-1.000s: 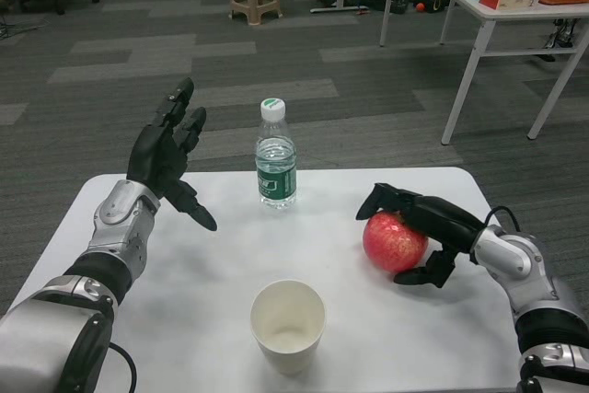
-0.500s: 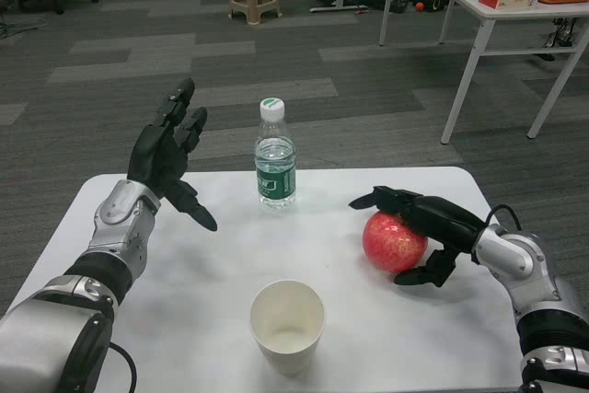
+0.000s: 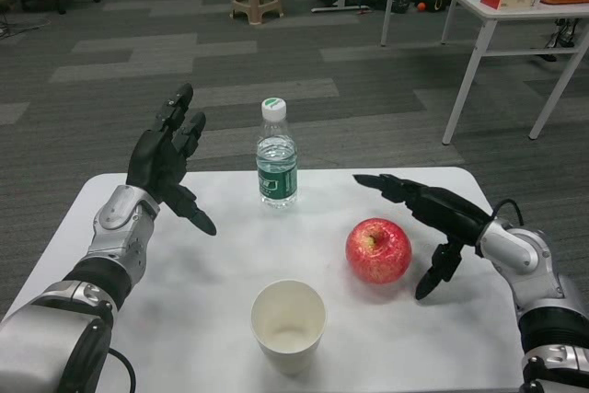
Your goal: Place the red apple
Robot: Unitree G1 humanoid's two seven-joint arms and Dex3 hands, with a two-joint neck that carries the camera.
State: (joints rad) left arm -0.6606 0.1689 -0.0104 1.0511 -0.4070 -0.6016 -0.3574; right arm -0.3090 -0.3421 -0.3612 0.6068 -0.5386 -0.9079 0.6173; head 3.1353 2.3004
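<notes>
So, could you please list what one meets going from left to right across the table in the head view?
Left hand → water bottle → paper cup → red apple → right hand, open beside the apple.

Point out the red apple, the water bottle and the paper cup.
red apple (image 3: pixel 378 250), head view, middle of its front skin.
water bottle (image 3: pixel 276 177), head view, on the green label.
paper cup (image 3: pixel 289 349), head view, on the front wall.

Apple (image 3: pixel 378 250) right of cup (image 3: pixel 288 324); bottle (image 3: pixel 276 156) behind both.
</notes>
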